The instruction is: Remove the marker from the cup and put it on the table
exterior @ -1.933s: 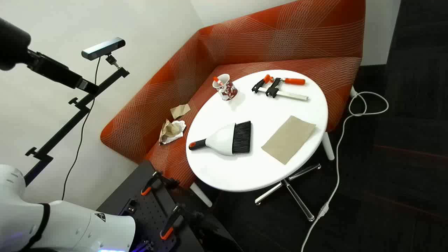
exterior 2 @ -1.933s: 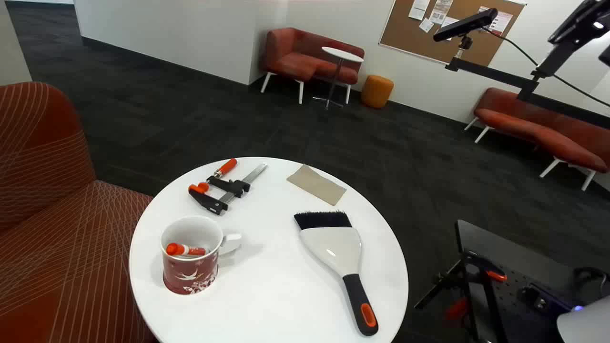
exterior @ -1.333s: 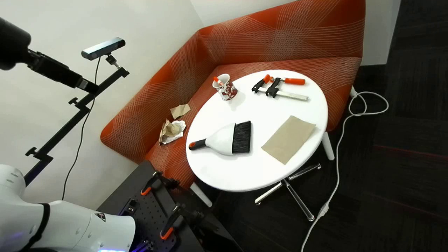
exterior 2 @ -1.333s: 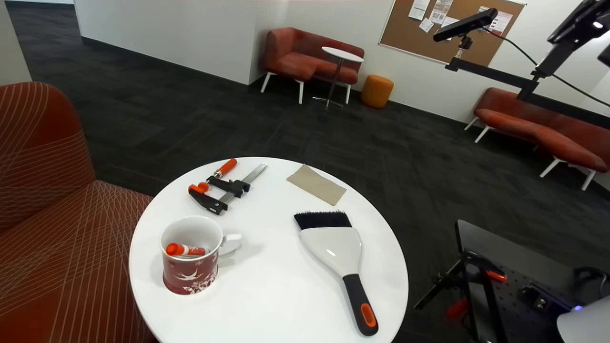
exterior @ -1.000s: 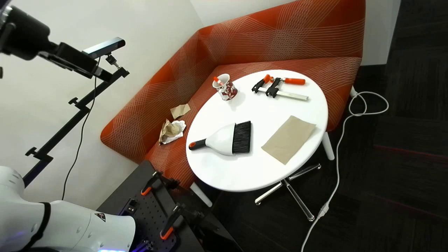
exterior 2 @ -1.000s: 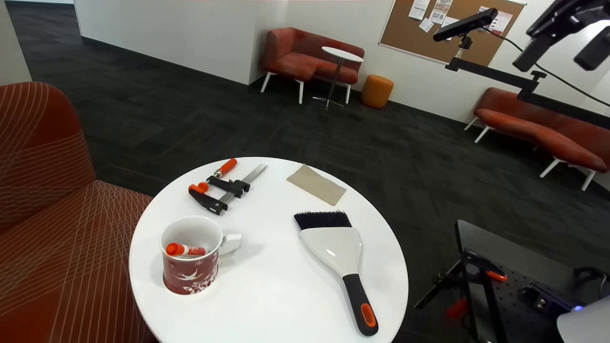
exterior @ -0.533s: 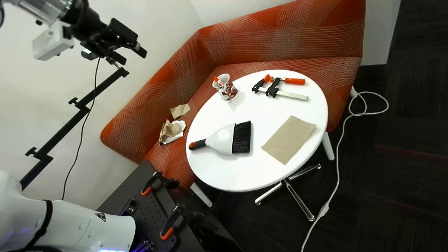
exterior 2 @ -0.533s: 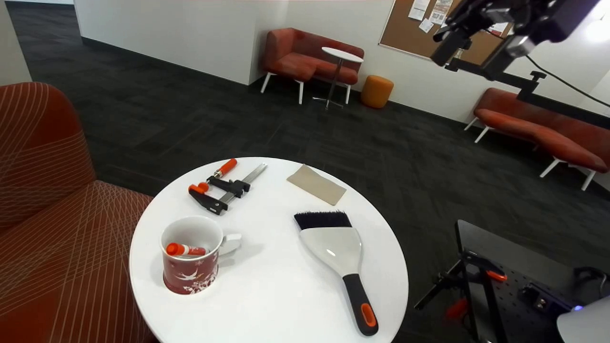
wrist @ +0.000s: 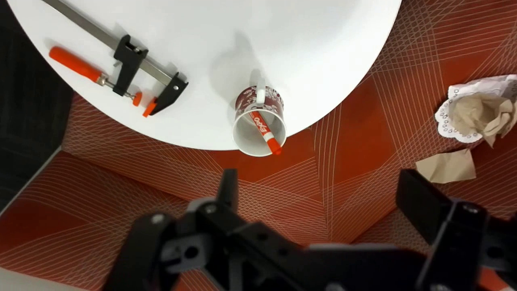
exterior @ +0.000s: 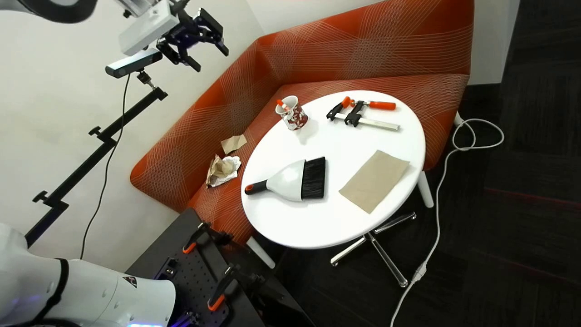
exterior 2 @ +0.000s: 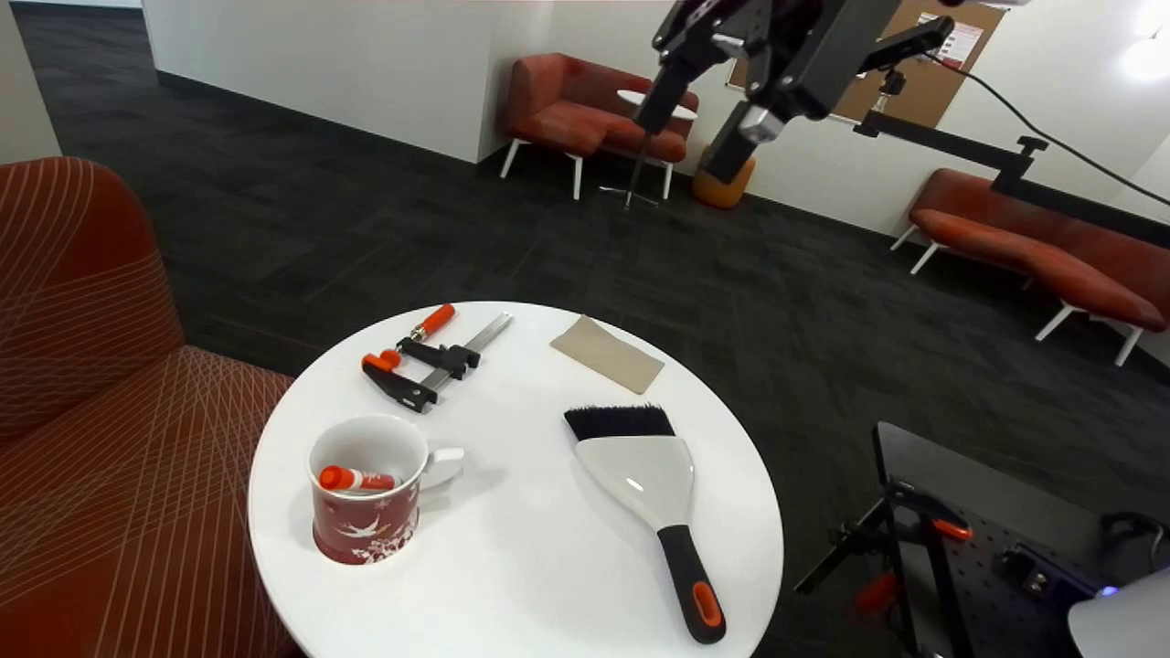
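The marker is a red and white pen that leans inside the cup, its red cap end at the rim. The cup is a white mug with a dark red pattern and a handle. It stands upright near the edge of the round white table. In an exterior view the marker and cup show closer. My gripper is open and empty, high above the bench and apart from the cup. In the wrist view the gripper has its fingers wide apart; the marker shows beyond them.
On the table lie a bar clamp with an orange handle, a white dustpan and brush and a tan sheet. Crumpled paper lies on the red-orange bench. A camera on a black arm stands near my gripper.
My gripper has come in from the picture's edge in both exterior views and moved over toward the table. Its spread fingers now show clearly. The cup, marker and other table things have not moved.
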Tool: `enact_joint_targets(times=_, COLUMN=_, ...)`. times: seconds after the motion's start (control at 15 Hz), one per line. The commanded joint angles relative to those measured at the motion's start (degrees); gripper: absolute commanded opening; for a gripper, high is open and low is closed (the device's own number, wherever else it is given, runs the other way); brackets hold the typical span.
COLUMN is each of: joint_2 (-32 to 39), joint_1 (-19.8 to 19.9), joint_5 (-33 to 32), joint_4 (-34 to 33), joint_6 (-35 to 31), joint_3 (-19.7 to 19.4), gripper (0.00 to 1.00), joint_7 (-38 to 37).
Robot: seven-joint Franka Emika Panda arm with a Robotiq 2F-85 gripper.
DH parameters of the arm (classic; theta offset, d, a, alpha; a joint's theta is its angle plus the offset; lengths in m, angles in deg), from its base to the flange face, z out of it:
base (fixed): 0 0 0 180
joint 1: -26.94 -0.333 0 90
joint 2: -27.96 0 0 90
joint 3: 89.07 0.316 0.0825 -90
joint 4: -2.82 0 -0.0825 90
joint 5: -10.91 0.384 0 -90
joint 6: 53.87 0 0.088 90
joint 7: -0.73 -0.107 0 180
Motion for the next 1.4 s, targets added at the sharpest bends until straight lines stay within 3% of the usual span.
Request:
enact_joint_targets(times=0.0, joint_2=7.49, joint_1=2.65, joint_5=1.76, joint_4=-7.37, joint_6=1.5, joint_3=4.26, gripper=1.0, joint_7=2.62)
enact_joint_targets(times=0.07, joint_2=4.04, joint_1=3.72, joint_5=0.86, joint_4=-3.33, joint_6=0.19, joint_3=5.04, gripper=1.0, joint_7=0.94)
enact_joint_targets(times=0.53, joint_2=7.48, joint_1=4.72, joint_5=0.63, joint_4=-6.35, joint_6=0.21, joint_3=6.54, gripper=1.0, joint_7=1.03)
enact_joint_targets(times=0.73, joint_2=9.43, joint_1=5.32, joint_5=0.68, joint_4=-6.89, joint_6=-2.07, joint_3=7.47, gripper=1.0, joint_7=4.66)
enact_joint_targets(times=1.07, joint_2=14.63, joint_1=7.83, joint_5=1.85, joint_4=-7.92, joint_6=-6.59, joint_3=9.73, gripper=1.0, joint_7=17.97)
enact_joint_targets(times=1.33, joint_2=20.74, joint_1=10.99, joint_5=8.27, joint_4=-9.51, joint_6=-12.9, joint_3=13.07, gripper=1.0, joint_7=32.95)
